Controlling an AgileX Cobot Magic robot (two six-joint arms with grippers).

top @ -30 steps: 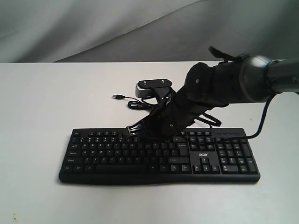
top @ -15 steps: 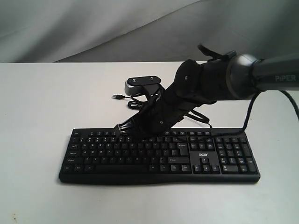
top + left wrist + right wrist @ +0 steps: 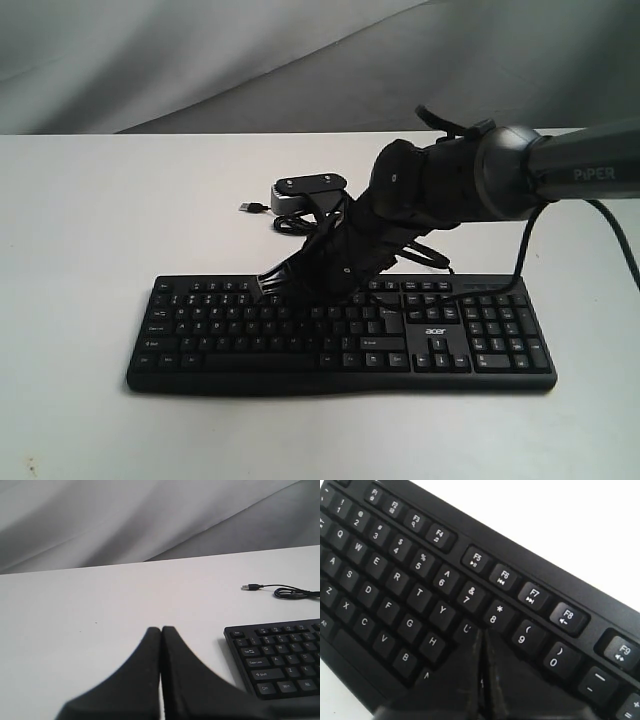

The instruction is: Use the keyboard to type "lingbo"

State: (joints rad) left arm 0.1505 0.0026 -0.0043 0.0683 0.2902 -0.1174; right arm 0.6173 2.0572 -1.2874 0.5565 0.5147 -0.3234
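Our right gripper, jaws together, angles from 2 o'clock over the wide flat black keyboard lying 9-to-3 on the white table, tip near U; our left gripper, closed too, is farther.

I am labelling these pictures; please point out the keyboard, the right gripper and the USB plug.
keyboard (image 3: 240,328), exterior view, letter keys.
right gripper (image 3: 481,634), right wrist view, between its fingertips.
USB plug (image 3: 245,587), left wrist view, metal end.
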